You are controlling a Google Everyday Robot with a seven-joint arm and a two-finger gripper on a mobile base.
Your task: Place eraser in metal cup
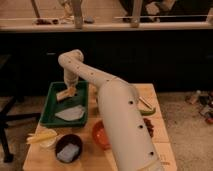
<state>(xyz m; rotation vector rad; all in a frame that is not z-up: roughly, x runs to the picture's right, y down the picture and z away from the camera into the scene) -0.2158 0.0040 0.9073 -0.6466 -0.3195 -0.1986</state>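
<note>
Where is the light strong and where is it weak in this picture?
Camera view: light falls on the white arm and wooden table; the wall behind is almost black; the gripper, at the eraser in the green tray, shows no glare.

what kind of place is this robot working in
Probably a robot test lab: a wooden table staged with a green tray and an orange bowl, a cluttered ledge behind. The claw is shut on the eraser over the tray.

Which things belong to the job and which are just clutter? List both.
Job: gripper, over the green tray, shut on the eraser; metal cup not made out.
Lying about: grey cloth, orange bowl, dark bowl, pale cup.
</note>
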